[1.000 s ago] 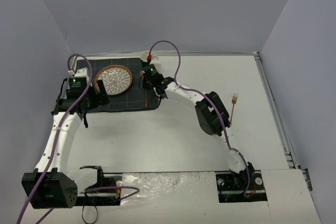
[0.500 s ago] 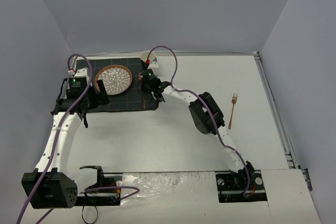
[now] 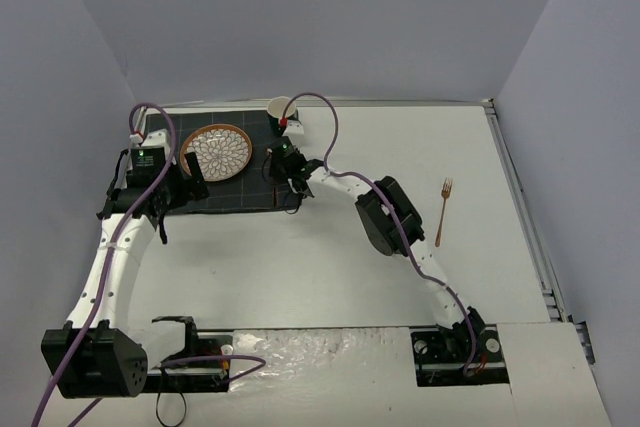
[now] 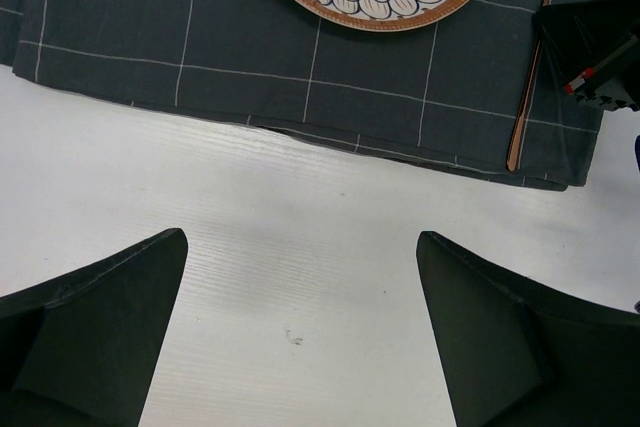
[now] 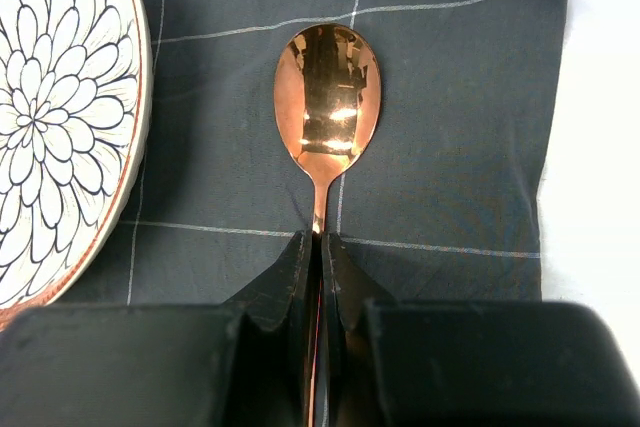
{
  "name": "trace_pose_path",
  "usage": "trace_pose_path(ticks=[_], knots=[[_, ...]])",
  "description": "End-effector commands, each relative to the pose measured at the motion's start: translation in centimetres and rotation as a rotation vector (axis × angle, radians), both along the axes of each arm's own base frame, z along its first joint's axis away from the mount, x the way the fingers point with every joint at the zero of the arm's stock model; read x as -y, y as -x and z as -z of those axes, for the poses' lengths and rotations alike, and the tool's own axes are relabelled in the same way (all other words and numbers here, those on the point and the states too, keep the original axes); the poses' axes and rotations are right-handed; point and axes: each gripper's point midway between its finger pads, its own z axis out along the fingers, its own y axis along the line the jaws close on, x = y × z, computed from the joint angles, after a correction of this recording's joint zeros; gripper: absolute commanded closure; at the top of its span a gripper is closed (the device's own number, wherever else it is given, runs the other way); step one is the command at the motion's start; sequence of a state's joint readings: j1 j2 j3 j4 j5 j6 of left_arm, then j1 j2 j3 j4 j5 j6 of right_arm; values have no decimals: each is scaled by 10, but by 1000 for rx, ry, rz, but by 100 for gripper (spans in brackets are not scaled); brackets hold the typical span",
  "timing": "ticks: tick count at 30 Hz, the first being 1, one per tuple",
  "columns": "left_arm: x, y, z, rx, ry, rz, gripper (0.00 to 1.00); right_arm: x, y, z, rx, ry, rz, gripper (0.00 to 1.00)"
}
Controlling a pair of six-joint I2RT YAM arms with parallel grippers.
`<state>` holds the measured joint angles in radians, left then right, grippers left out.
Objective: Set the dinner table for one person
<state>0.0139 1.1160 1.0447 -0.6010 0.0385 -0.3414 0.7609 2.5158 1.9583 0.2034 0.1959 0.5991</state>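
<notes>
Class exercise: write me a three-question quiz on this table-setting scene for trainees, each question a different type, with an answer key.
1. True or false: the fork lies on the bare dinner table, off the checked mat.
2. Multiple choice: the right gripper is shut on the A) plate B) spoon C) cup.
3. Fill in: the left gripper is ___ and holds nothing.

Key: 1 true; 2 B; 3 open.

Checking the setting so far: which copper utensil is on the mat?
The spoon, right of the plate; the right gripper holds its handle, jaws shut. The fork lies alone on the bare table, far right.
</notes>
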Motion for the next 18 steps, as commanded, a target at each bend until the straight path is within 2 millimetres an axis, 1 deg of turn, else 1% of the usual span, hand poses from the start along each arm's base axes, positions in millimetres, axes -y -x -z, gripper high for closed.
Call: trace_pose_path(ticks=[1,5,7,8,11,13,16,17,18], knots=[[2,-5,-18,68,2,9,3,-7,-17,-43,96,-80,45,97],[2,-5,-17,66,3,11,3,-6,-16,-43,93,-81,46,82],[2,-5,-17,66,3,11,3,-5,-15,-48,99,-80,49,72],[2,-5,-17,66,3,12,3,-3,-15,-54,109,-77,49,66],[3,-6,-16,61,8,16,3,3,-14,-81,150,-68,50,54],[4,-6,-15,57,9,19,3,9,-12,-99,182,-49,46,50],[4,-6,-15,56,10,19,3,23,-6,-132,229,-35,50,44],[4,-6,-16,58,9,18,3,29,-2,-156,262,-31,48,43],[4,-6,-15,58,10,20,3,38,2,-165,277,-15,54,42]])
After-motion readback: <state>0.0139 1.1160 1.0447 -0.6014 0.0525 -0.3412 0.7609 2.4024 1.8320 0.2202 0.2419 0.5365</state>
